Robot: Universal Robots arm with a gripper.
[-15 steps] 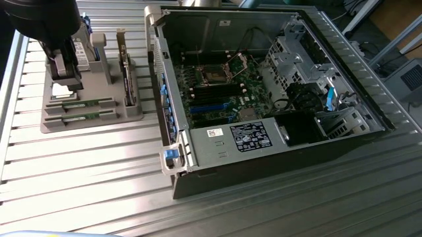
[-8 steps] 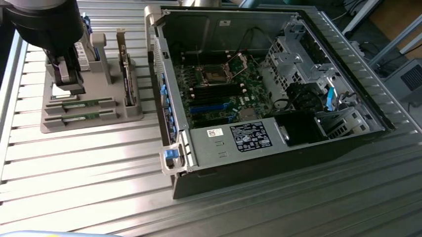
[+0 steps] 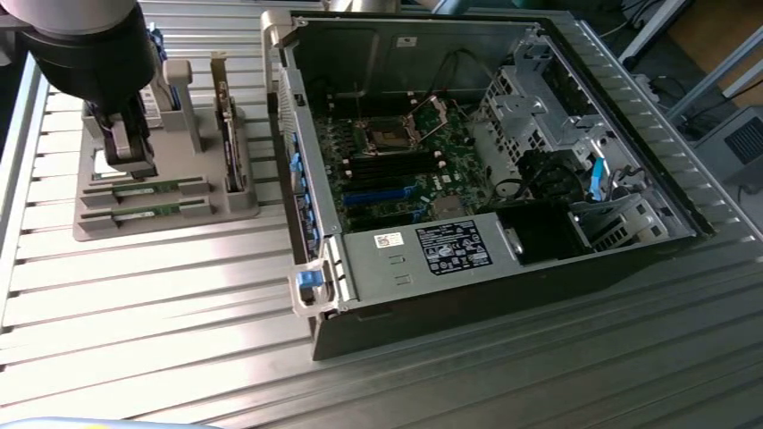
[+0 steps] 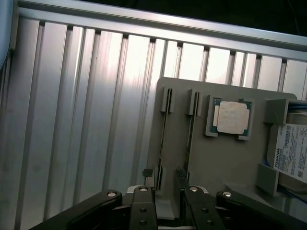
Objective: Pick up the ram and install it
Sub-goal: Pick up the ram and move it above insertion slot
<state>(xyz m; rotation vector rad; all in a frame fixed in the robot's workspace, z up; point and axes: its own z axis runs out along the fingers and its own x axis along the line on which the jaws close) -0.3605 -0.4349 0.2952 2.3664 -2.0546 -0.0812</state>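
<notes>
- open computer case (image 3: 357,45) on ribbed metal bench (image 3: 155,313)
- green motherboard (image 3: 399,170) inside, power supply (image 3: 430,255) by near wall
- grey parts tray (image 3: 167,219) at the exterior view's left
- upright expansion card (image 3: 227,134) in tray
- square silver processor (image 4: 231,117), Toshiba drive (image 4: 290,151) beside it

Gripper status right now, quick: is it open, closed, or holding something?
Gripper: open, holding nothing; its fingertips are still well above the grey tray, not yet around either ram.
</notes>
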